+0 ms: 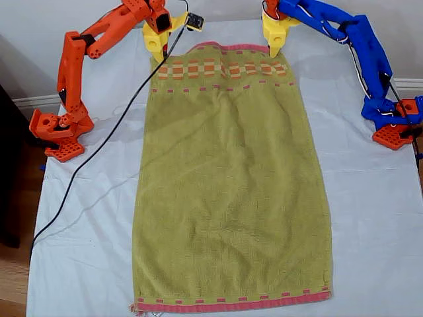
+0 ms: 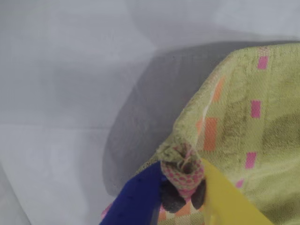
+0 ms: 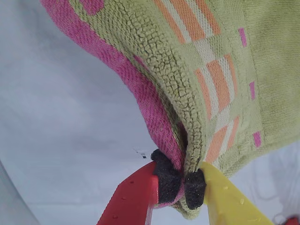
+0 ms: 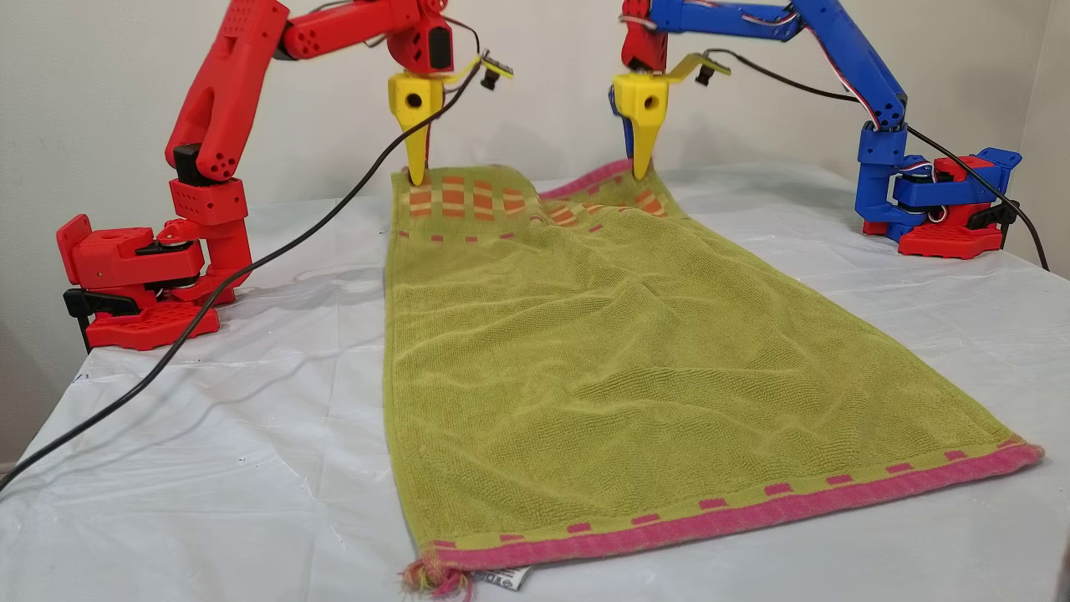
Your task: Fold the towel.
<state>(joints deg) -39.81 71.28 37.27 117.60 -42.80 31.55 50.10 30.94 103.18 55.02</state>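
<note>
My first end effector [image 2: 183, 187], blue and yellow jaws, is clamped on a bunched corner of the towel [image 1: 228, 191]; the corner's tip is hidden between the pads. My second end effector [image 3: 180, 185], red and yellow, pinches the other far corner. The looped terry towel lies lengthwise down the middle of the exterior view on the white-sheeted worktop [image 1: 79, 238].

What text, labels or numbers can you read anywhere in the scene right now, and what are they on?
None can be read.
White tag at the near corner of the towel: dark print, too small and blurred to read.
Neither arm, my first gripper, my second gripper nor the white sheet shows lettering.
</note>
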